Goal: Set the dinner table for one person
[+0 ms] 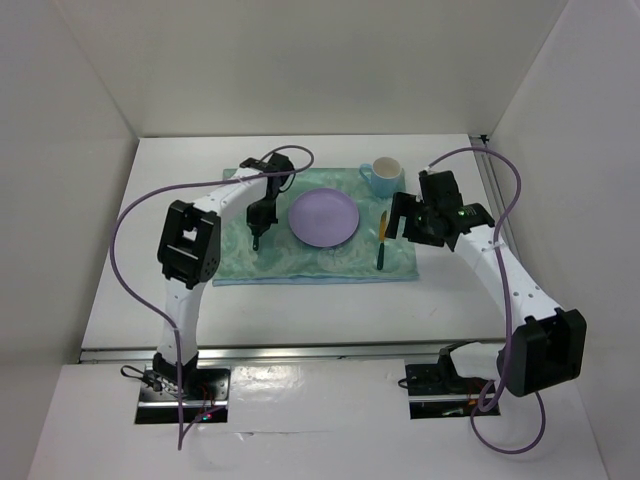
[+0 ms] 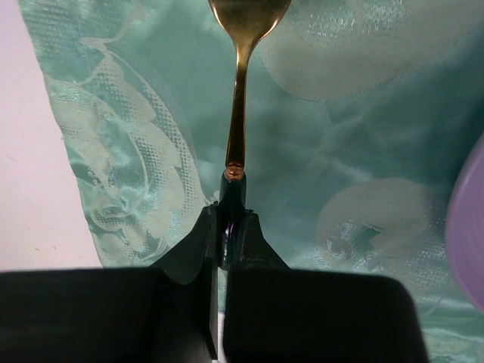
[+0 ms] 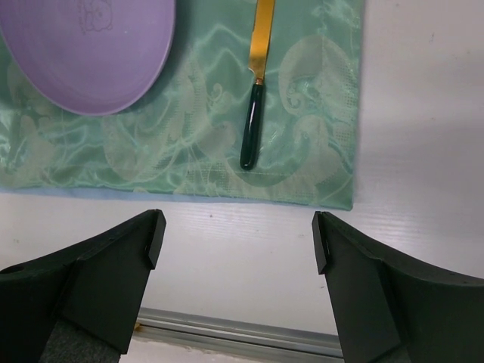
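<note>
Two robot arms reach from the near edge over a plain white tabletop (image 1: 330, 300) with a metal rail along its front. A mint-green patterned cloth (image 1: 310, 262) lies in the middle of the tabletop. At the centre of the cloth sits a round purple plate (image 1: 324, 217). A pale blue mug (image 1: 385, 177) stands at the cloth's far right corner.

A knife (image 3: 255, 113) with a gold blade and a dark handle lies on the cloth just right of the plate, handle toward the arms.

The left end effector (image 2: 232, 219) is over the cloth just left of the plate. It is clamped on the dark handle of a gold utensil (image 2: 237, 113), which points straight out from the fingers. The utensil's head is cut off by the frame, so spoon or fork cannot be told.

The right end effector (image 3: 238, 238) hangs over bare tabletop beside the cloth's near right corner. Its fingers are spread wide apart and nothing is between them.
</note>
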Tool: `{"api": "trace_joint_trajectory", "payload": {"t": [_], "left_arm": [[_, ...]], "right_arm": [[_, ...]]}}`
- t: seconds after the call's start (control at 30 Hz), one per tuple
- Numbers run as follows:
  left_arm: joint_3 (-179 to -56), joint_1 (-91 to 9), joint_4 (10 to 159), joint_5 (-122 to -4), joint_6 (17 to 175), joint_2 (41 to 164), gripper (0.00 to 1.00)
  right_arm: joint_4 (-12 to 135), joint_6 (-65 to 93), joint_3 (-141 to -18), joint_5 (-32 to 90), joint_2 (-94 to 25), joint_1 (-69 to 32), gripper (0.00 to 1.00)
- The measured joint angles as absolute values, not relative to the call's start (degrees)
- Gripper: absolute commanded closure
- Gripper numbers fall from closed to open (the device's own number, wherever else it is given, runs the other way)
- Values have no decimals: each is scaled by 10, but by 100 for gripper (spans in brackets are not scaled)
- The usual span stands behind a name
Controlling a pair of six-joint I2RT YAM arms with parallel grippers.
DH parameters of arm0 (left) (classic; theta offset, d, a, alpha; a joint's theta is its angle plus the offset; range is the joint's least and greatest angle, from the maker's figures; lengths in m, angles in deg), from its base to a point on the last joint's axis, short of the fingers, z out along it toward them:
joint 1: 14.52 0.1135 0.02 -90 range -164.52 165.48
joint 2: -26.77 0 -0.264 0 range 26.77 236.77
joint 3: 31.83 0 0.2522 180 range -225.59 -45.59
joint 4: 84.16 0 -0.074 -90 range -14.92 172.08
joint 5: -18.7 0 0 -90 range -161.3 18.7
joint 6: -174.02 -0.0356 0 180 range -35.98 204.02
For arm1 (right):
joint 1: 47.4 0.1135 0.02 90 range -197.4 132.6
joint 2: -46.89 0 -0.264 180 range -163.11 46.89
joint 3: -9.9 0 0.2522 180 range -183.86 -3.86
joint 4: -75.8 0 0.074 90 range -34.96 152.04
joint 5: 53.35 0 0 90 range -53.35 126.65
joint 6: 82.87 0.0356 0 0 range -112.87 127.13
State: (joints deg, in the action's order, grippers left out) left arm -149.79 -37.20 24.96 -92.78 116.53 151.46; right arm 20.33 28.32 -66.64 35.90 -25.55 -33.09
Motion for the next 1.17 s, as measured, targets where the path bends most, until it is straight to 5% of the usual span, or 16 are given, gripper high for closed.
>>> {"api": "trace_joint_trajectory", "payload": {"t": [0.1, 0.27, 0.4, 0.7, 1.17], "left_arm": [[-1492, -370, 248, -923, 1163, 1517, 100], [-1489, -363, 248, -920, 1160, 1518, 46], [-1490, -360, 240, -925, 1155, 1522, 22], [-1512, -361, 191, -944, 1156, 1466, 21], [-1408, -361, 238, -851, 1144, 1073, 21]], "right_arm": [[201, 283, -667, 365, -256, -331, 7], [192, 284, -675, 373, -257, -331, 1], [179, 284, -691, 382, -258, -331, 1], [160, 314, -747, 434, -260, -335, 1], [144, 329, -756, 455, -270, -342, 1]]}}
